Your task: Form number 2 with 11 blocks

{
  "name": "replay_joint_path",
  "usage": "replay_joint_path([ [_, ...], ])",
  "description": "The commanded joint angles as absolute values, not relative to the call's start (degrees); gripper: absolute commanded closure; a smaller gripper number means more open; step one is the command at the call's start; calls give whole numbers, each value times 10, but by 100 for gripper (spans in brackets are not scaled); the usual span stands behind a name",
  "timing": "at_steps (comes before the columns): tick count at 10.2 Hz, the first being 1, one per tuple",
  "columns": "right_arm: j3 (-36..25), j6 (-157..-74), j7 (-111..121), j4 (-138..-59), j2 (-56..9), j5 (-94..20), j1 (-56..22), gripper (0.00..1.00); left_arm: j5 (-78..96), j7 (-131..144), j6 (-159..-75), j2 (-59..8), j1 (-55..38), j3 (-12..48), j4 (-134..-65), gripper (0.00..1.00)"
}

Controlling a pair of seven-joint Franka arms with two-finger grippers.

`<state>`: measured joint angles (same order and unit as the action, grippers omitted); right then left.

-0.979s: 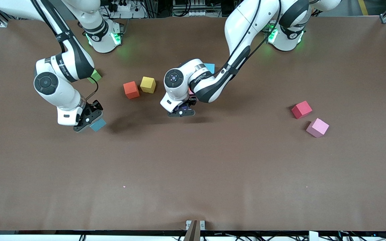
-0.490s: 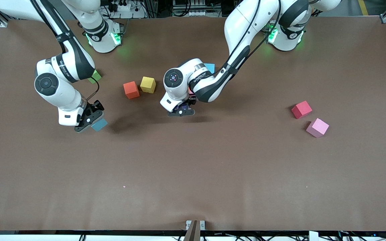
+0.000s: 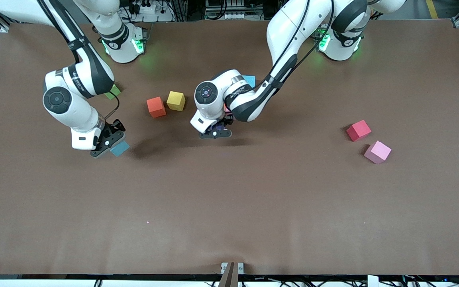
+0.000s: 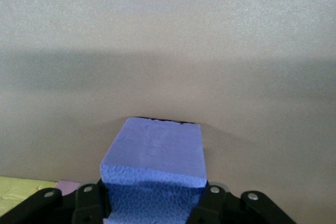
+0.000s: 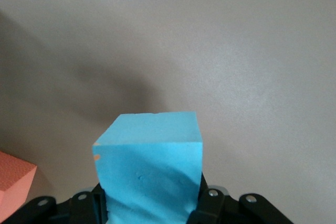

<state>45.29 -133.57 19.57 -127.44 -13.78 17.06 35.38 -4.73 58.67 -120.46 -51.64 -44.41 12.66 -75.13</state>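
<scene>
Gripping one cube each: left claw [image 4: 152, 211] purple cube [image 4: 155, 161], right claw [image 5: 152, 211] blue cube [image 5: 149, 166].

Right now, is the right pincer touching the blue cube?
Touching. In the right wrist view, the right pincer grips the blue cube with a finger pressed against each side.

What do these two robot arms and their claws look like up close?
Both arms are glossy white, rounded segments joined by black bands, each with a round dark-grey joint cap and small lettering. Thin black cables run along them, and green lights glow at their bases. The left gripper and right gripper are black, angular two-finger claws with small silver screws.
</scene>
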Motion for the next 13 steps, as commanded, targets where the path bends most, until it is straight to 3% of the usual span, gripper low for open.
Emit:
replay_joint_path([
  [1, 454, -1325, 164, -1261, -143, 168, 336, 69, -36, 592, -1200, -532, -454, 120, -749, 1],
  [8, 463, -1322, 156, -1259, -142, 164, 335, 69, -39, 592, -1200, -513, -447, 117, -746, 0],
  [13, 482, -1249, 101, -1205, -132, 81, 294, 69, -40, 593, -1193, -468, -435, 115, -745, 0],
])
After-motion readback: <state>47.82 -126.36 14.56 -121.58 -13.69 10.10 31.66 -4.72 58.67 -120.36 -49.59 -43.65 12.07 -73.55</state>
